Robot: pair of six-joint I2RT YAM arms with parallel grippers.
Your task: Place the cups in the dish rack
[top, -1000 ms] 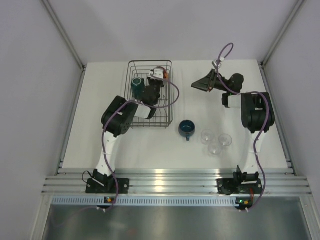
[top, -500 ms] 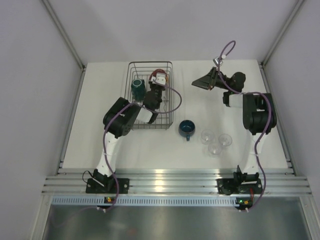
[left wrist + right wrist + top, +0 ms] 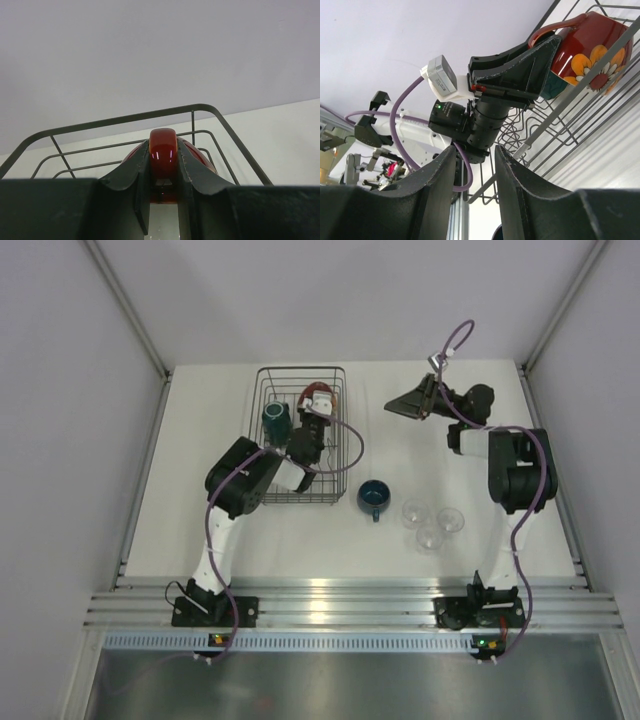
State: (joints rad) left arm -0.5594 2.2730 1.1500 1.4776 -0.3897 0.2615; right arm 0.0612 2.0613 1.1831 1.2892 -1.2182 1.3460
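tabletop (image 3: 270,540) white under dish rack (image 3: 300,367), walls (image 3: 60,440) pale grey

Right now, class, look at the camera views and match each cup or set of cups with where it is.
Column 1
1. teal mug
2. red cup
3. dark-blue cup
4. clear glasses

Column 2
a. on the table, just right of the dish rack
b. inside the dish rack, left side, free of any jaws
c. handle clamped in the left gripper jaws
d. clustered on the table beside the right arm

Pairs: 1-b, 2-c, 3-a, 4-d
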